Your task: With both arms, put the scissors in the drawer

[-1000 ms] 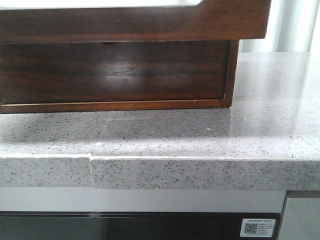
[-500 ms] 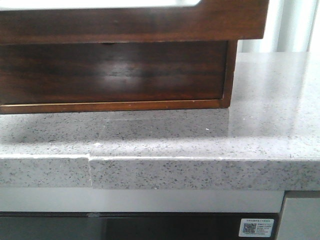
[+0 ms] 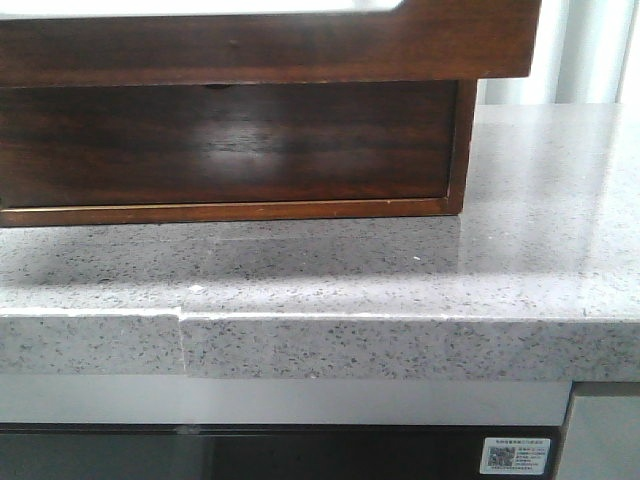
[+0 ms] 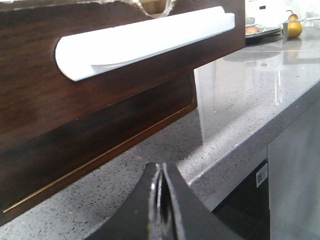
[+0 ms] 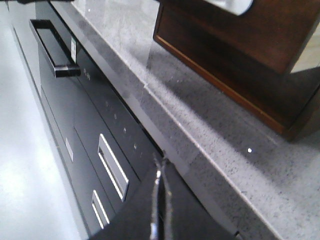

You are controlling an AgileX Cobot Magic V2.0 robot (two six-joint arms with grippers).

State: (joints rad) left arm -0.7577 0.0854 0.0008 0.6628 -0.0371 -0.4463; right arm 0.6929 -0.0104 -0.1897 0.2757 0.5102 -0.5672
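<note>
On speckled stone counter [image 3: 400, 280], glossy wooden drawer [image 3: 230, 145]

Bright, even light throughout. The glossy drawer [image 3: 225, 145] front carries a soft pale glare and throws shadow onto the speckled countertop [image 3: 520, 260]. Wrist views are softer; the near fingers blur.

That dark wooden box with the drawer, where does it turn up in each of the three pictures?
Front view: the wooden box fills the upper left, standing on the counter.
Left wrist view: it covers the left side, with a white handle across the drawer front.
Right wrist view: its lower front shows, upper right.
Shared landmark: the grey speckled counter's front edge.
</note>
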